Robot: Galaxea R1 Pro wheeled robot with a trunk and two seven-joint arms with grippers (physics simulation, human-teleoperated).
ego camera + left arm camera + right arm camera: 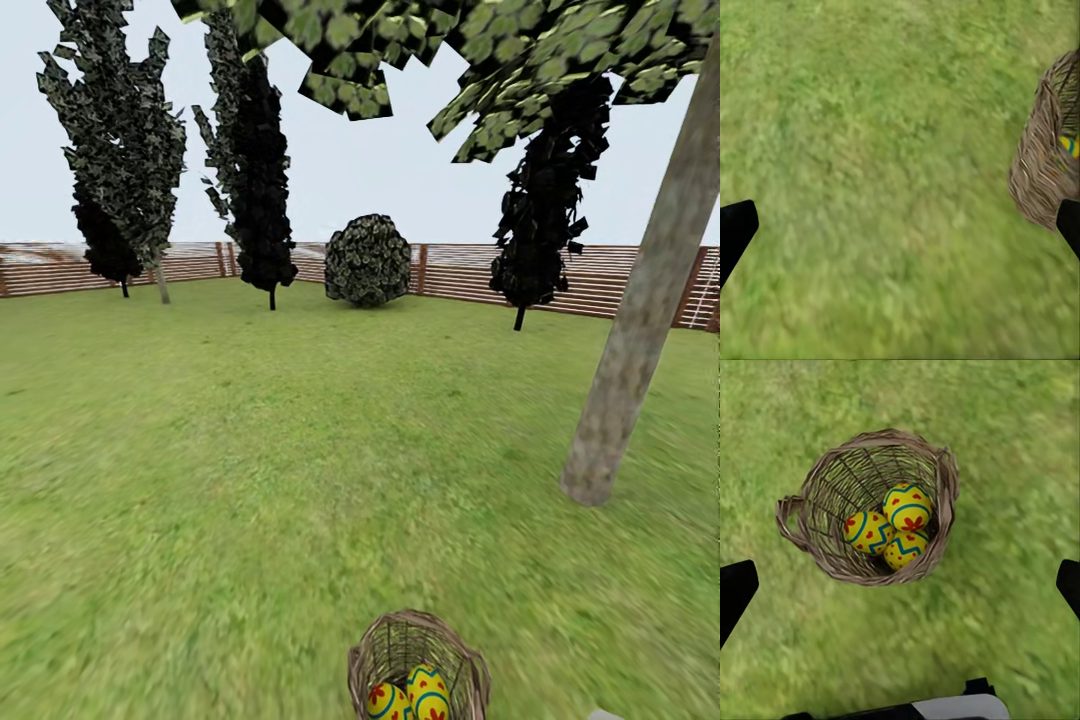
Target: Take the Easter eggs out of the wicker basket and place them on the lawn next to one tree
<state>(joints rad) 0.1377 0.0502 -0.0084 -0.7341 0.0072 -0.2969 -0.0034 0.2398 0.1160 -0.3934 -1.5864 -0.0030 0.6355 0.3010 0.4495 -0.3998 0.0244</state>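
Wicker basket [870, 506] sits on the lawn [250, 450] just ahead of the robot, all three Easter eggs [891, 525] clustered inside. Pale-trunked tree [640, 320] stands ahead to the right, well apart. Right jaws [900, 585] wide open above the basket, empty; left jaws [900, 232] wide open over grass beside it, empty

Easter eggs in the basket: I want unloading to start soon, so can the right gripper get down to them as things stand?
Probably yes. The right gripper is open above the wicker basket, whose mouth is uncovered, with all three Easter eggs exposed.
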